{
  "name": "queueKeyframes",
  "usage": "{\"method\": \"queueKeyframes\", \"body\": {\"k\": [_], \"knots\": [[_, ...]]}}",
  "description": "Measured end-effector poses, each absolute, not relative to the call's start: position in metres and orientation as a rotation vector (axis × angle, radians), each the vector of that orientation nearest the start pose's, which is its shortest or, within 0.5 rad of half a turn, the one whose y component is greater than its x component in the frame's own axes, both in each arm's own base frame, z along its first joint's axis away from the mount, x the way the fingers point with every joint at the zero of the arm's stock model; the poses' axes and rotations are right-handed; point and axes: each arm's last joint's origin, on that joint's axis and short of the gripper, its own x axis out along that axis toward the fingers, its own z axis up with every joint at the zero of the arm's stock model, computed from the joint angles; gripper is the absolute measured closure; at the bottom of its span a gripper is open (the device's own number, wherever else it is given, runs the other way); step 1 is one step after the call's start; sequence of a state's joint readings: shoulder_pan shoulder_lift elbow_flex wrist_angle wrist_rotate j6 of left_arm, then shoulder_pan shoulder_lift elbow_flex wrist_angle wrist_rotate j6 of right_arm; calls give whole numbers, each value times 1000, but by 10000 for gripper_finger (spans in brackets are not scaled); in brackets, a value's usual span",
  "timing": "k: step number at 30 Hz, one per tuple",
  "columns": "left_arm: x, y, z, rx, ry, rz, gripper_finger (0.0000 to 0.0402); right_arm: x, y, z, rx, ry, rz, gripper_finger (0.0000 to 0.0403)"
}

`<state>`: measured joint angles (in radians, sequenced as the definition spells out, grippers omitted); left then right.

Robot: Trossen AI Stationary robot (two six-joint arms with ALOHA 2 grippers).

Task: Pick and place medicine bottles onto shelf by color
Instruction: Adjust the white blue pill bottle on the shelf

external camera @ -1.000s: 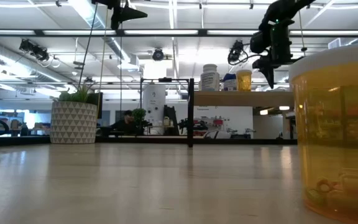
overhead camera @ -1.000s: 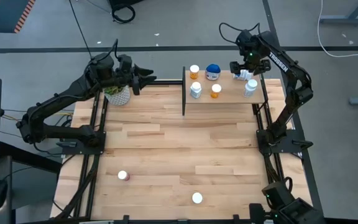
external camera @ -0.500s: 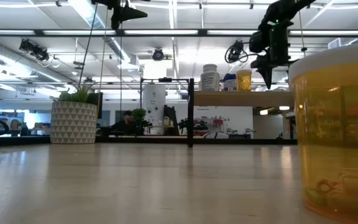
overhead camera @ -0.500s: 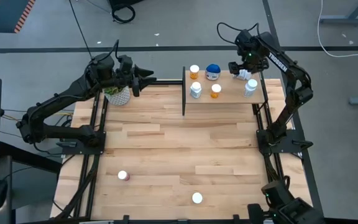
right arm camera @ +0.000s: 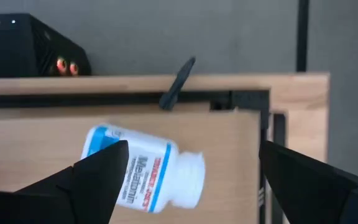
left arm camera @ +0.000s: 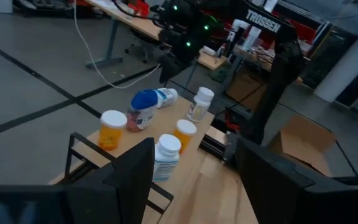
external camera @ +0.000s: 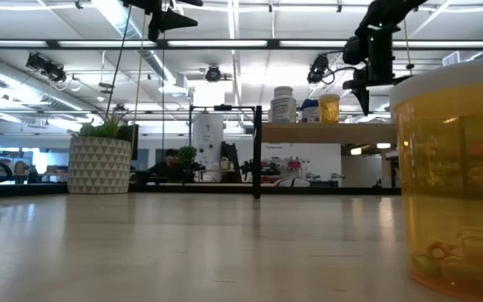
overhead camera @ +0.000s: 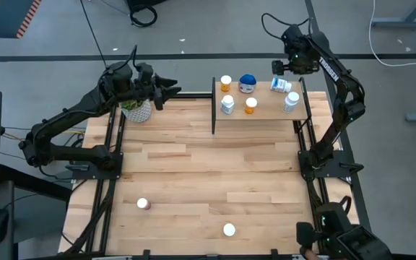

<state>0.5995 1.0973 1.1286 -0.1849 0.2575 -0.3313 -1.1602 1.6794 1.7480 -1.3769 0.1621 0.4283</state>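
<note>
shelf [overhead camera: 266, 110]: far edge of the table, six bottles on it
right gripper [overhead camera: 286, 69]: spread wide, empty, above the shelf's right end
white bottle [overhead camera: 281, 85]: lying on its side just under it, released; label partly reads "Melatonin", I think
left gripper [overhead camera: 170, 89]: parked by the plant [overhead camera: 136, 108], fingers apart, empty
step: drop done, judging by the toppled bottle
next: fetch the bottles [overhead camera: 229, 230] near the front edge
arm text: "TROSSEN" [left arm camera: 263, 17]
</note>
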Motion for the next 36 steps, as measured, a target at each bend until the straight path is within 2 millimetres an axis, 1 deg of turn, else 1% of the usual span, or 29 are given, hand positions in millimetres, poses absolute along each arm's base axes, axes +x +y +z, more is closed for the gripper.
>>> {"method": "queueKeyframes", "body": {"k": [3, 10, 17, 23, 26, 29, 36], "knots": [[200, 128, 391, -394, 81, 374, 170, 121, -289, 343, 1035, 999, -1392, 34], [200, 128, 392, -404, 77, 376, 171, 122, -292, 341, 1058, 933, -1415, 34], [200, 128, 392, -383, 81, 375, 170, 125, -292, 328, 1043, 991, -1316, 34], [200, 128, 392, -387, 81, 375, 170, 130, -291, 327, 1042, 980, -1257, 34], [200, 128, 391, -388, 81, 376, 171, 132, -291, 327, 1072, 962, -1230, 34], [200, 128, 391, -388, 81, 375, 171, 136, -289, 327, 1090, 957, -1200, 34], [200, 128, 391, -387, 81, 375, 170, 154, -280, 326, 1091, 974, -1101, 34]]}}
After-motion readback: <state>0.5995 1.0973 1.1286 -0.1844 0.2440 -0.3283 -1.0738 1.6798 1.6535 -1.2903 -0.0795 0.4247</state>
